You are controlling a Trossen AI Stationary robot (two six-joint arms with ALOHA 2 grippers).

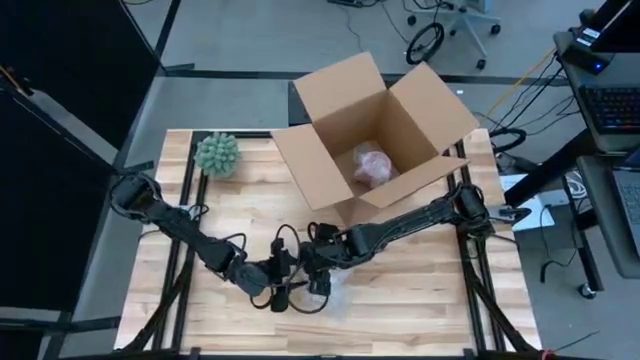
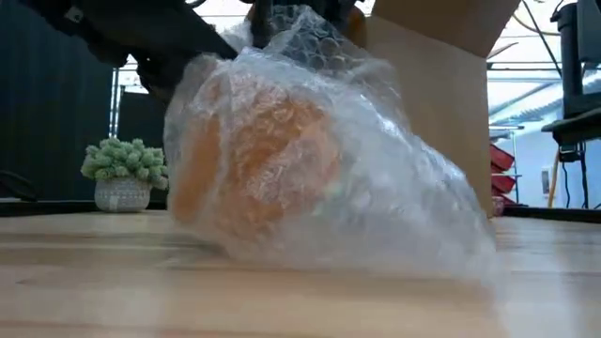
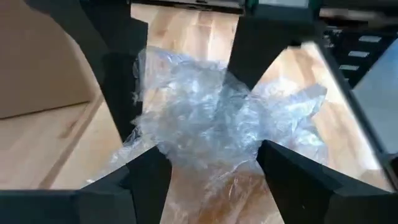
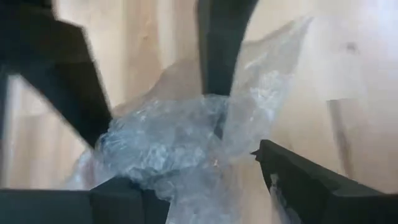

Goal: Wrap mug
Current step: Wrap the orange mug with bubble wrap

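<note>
While the potted succulent [image 1: 217, 154] sits at ten o'clock on the table [image 1: 420, 300], the left gripper [image 1: 283, 283] and right gripper [image 1: 318, 272] meet near six o'clock over the bubble-wrapped mug [image 2: 282, 160]. In the low view the bundle lies with its long axis across the picture, orange body toward nine o'clock, loose wrap tailing toward four o'clock. Each wrist view shows fingers spread apart around gathered bubble wrap [image 3: 205, 124]. Handle and rim are hidden. At one o'clock stands the open cardboard box [image 1: 375, 130], holding another wrapped item [image 1: 372, 165].
</note>
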